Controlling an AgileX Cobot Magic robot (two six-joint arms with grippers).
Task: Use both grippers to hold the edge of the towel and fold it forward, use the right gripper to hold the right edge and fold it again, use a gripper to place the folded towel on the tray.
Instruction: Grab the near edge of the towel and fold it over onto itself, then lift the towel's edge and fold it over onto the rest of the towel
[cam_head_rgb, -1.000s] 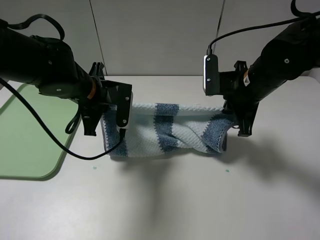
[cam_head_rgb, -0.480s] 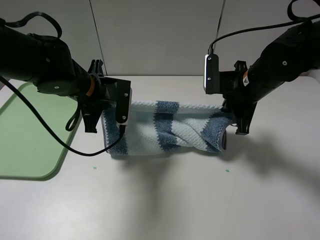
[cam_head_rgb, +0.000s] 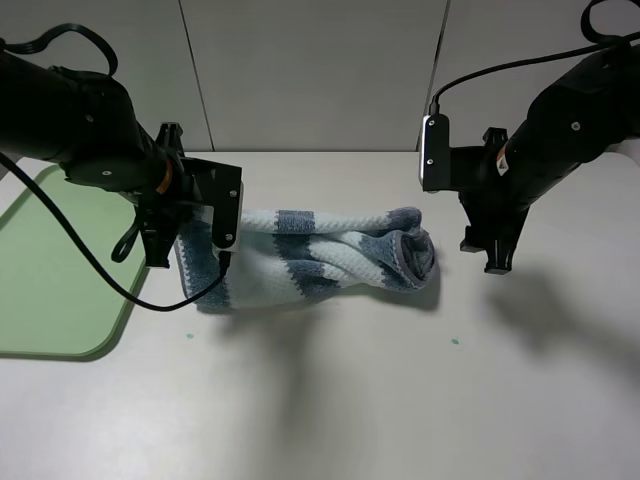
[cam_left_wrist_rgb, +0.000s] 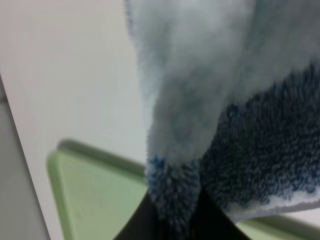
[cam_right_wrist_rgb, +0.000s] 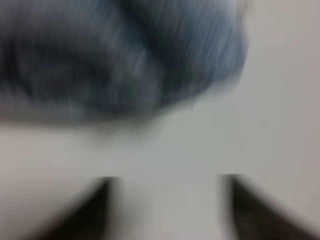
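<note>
The blue-and-white striped towel (cam_head_rgb: 320, 258) lies crumpled on the table between the arms, its right end bunched into a roll (cam_head_rgb: 412, 252). My left gripper (cam_head_rgb: 195, 255) is shut on the towel's left end and holds it well above the table. In the left wrist view the dark fingers (cam_left_wrist_rgb: 175, 227) pinch a fold of the towel (cam_left_wrist_rgb: 225, 115). My right gripper (cam_head_rgb: 483, 255) is open and empty, just right of the bunched end. In the blurred right wrist view its fingers (cam_right_wrist_rgb: 100, 200) stand apart, with the towel (cam_right_wrist_rgb: 115, 60) ahead. The light-green tray (cam_head_rgb: 50, 270) lies at the far left.
The tray's corner (cam_left_wrist_rgb: 85, 200) shows beneath the towel in the left wrist view. A grey panelled wall (cam_head_rgb: 320, 70) stands behind the table. Black cables hang from both arms.
My right gripper has let go of the towel's right end and drawn away to the right. The left gripper has shifted left with its end. The towel has slumped into a bunch.
</note>
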